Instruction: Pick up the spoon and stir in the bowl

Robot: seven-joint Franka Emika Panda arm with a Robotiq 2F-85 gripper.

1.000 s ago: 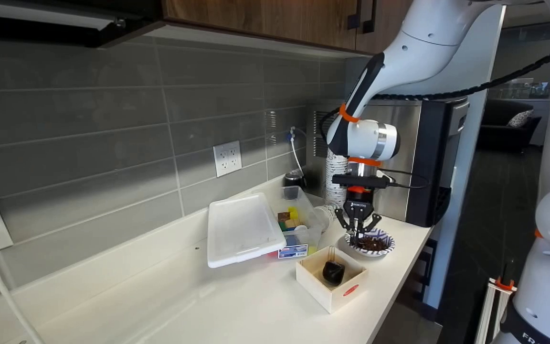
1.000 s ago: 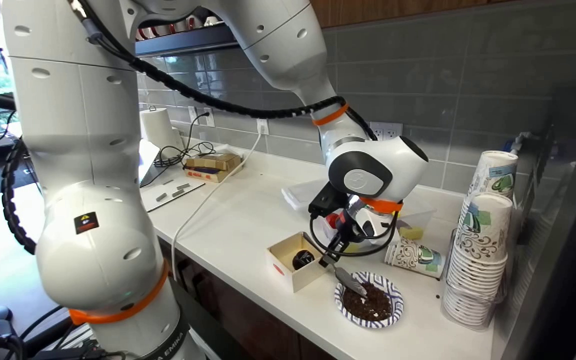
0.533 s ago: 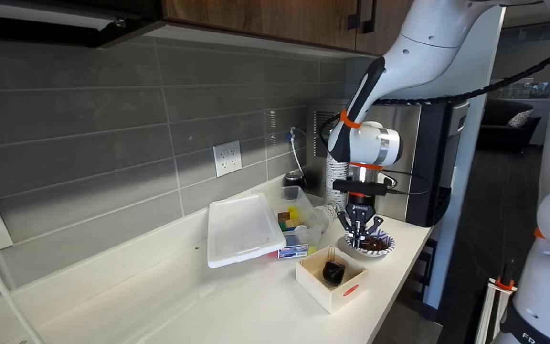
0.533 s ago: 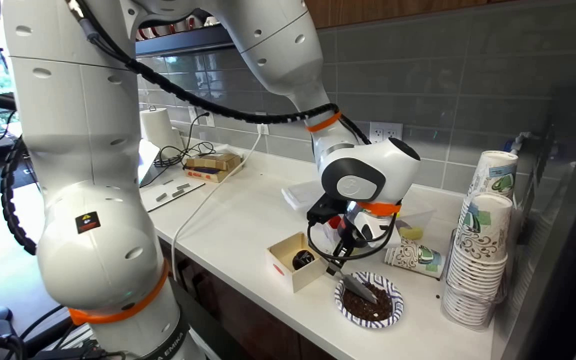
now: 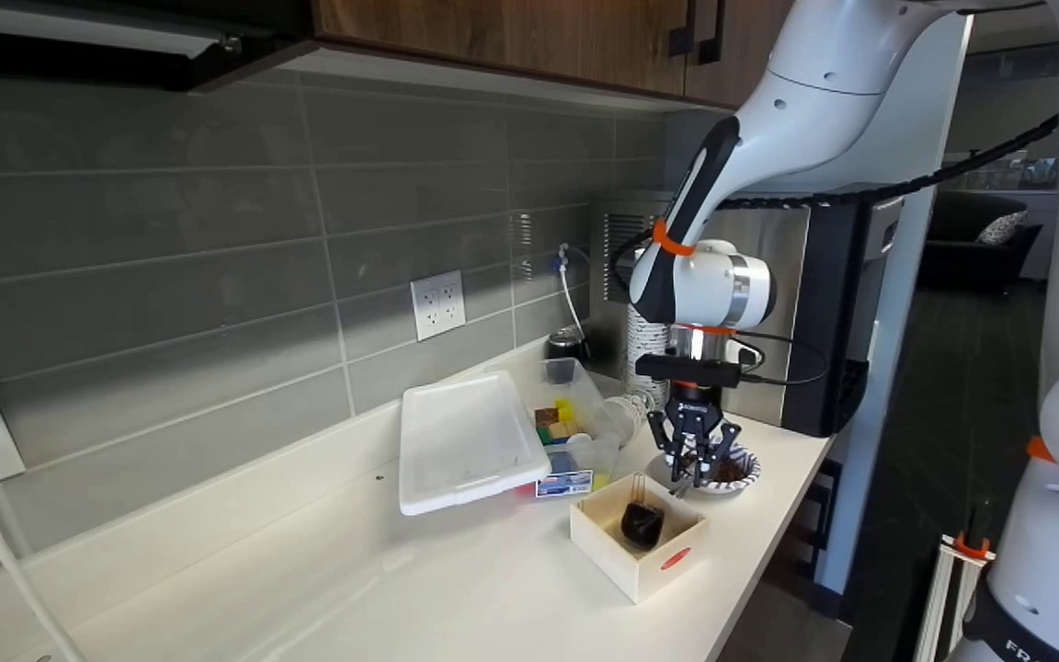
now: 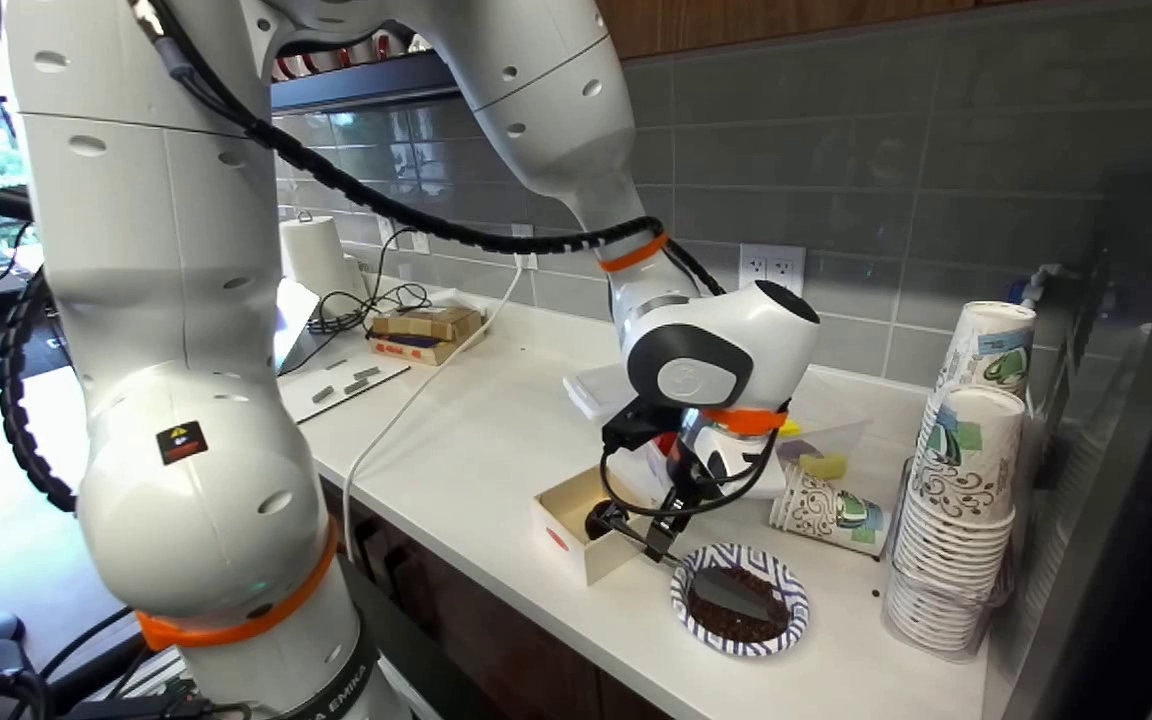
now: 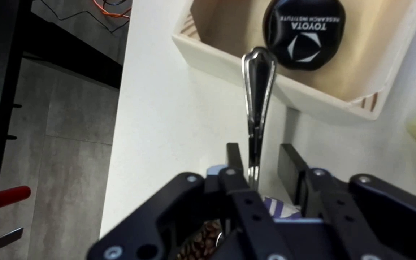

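A: And the tool [image 7: 262, 159]?

B: Spread, with jaws parted, down near the edge of the bowl [image 6: 794, 612]. In the wrist view, straddles the handle of the spoon [image 7: 256, 112], with a gap showing on either side.

A: And the spoon itself?

B: Lies aslant, with its head on or in the dark brown, bean-like bits [image 7: 202, 242] inside the bowl. Crosses the blue-and-white patterned rim and reaches toward a square wooden box [image 5: 605, 556]. Ends above the box's wall; resting on it or just over it, hard to tell.

A: In the way nearby?

B: Chiefly that box, standing on the white bench [image 5: 456, 588] near the bowl but apart from it, right below the handle's end. Contains a round black object [image 7: 307, 32], lettered TOYOTA RESEARCH INSTITUTE in white.

A: Toward the tiled wall [image 5: 153, 230]?

B: Paper cups [image 6: 831, 512] lying on their side, near the bowl. Farther along, a tall upright stack of cups [image 6: 966, 480] beside a metal-sided appliance [image 5: 787, 276].

A: Beyond the box?

B: In both exterior views, a clear tub [image 5: 598, 414] and a white rectangular tray [image 5: 474, 450] tilted just beside it. In the tub, colored pieces [image 5: 559, 428]. Partly covered by the arm [image 6: 776, 330] in an exterior view.
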